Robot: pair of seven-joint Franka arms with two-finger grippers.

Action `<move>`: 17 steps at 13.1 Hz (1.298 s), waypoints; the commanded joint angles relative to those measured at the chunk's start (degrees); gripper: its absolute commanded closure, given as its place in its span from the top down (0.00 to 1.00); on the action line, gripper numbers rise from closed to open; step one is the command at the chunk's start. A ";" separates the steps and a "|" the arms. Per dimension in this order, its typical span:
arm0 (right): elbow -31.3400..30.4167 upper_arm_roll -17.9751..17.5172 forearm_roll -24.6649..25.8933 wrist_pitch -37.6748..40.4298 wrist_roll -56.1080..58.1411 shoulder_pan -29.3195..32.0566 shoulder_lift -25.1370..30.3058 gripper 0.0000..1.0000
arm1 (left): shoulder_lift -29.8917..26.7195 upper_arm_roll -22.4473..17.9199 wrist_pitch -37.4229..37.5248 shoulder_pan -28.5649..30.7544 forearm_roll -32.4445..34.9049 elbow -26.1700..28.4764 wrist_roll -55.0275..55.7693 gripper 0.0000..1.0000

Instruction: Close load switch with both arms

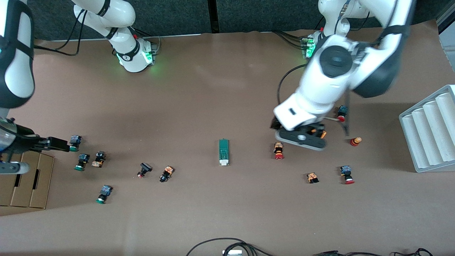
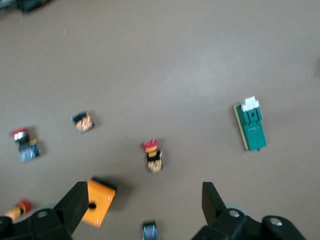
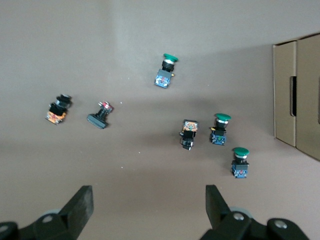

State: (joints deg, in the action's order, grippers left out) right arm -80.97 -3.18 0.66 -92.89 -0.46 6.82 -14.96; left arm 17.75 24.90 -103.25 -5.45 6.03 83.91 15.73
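Observation:
The load switch (image 1: 223, 152), a narrow dark-green block with a white end toward the front camera, lies flat at the middle of the table. The left wrist view shows the load switch (image 2: 250, 124) too, off to one side of the jaws. My left gripper (image 1: 301, 138) hangs open over an orange box (image 2: 97, 202) and a red-capped button (image 2: 152, 155), toward the left arm's end from the switch; nothing sits between its fingers (image 2: 212, 200). My right gripper (image 1: 57, 143) hovers open and empty at the right arm's end, over bare table beside green-capped buttons (image 3: 220, 129).
Several small buttons lie scattered in a row on both sides of the switch. A cardboard box (image 1: 26, 181) sits at the right arm's end, a grey ribbed tray (image 1: 430, 128) at the left arm's end. Cables (image 1: 227, 245) lie at the table's near edge.

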 commanded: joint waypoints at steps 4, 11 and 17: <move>-5.24 -0.86 -0.13 -0.45 1.40 0.04 5.55 1.00 | -2.71 0.50 10.70 5.88 -2.17 -2.52 -0.34 1.00; -5.34 -1.03 -0.92 0.16 0.38 -0.40 7.14 1.00 | -4.12 0.15 11.76 10.45 -1.81 -4.54 -2.98 1.00; -4.90 -0.95 -0.92 0.25 0.64 0.13 6.79 1.00 | -4.56 0.15 12.82 15.20 -2.43 -4.54 -6.22 1.00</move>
State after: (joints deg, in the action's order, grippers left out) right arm -84.45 -4.05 0.50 -92.79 0.92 6.62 -9.53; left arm 14.29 24.79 -91.68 9.00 4.63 79.42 11.37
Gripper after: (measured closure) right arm 0.000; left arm 0.000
